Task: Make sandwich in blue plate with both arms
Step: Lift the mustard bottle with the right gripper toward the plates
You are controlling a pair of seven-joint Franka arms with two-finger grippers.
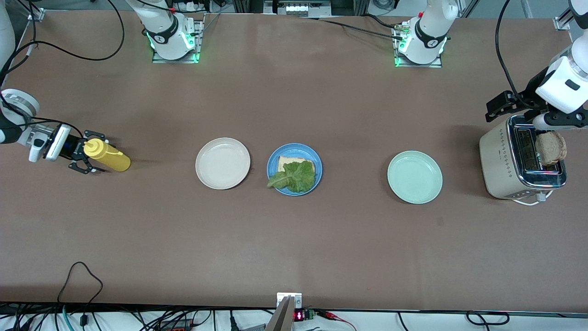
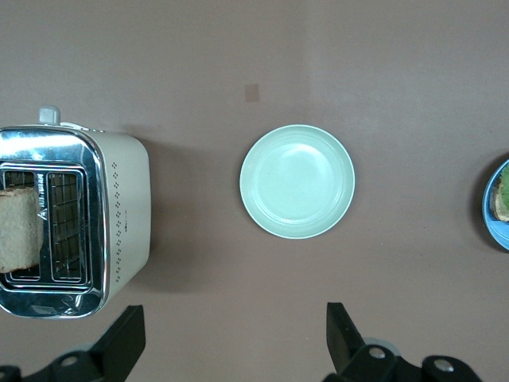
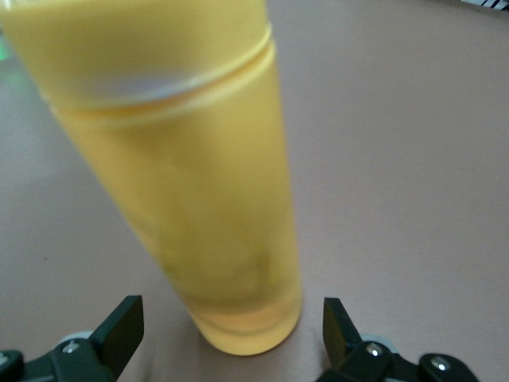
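Front view: left end effector (image 1: 498, 108) open over toaster (image 1: 521, 158)

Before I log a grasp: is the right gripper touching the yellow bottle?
Apart. In the right wrist view the right gripper is open, with table showing between each finger and the yellow bottle.

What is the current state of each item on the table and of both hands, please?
blue plate: holds one toast slice with a lettuce leaf on top; no second slice.
cream plate: bare.
mint plate: bare.
toaster: one bread slice standing up out of a slot.
mustard bottle: upright, between open fingers.
left hand: open, holding nothing.
right hand: open around the bottle.
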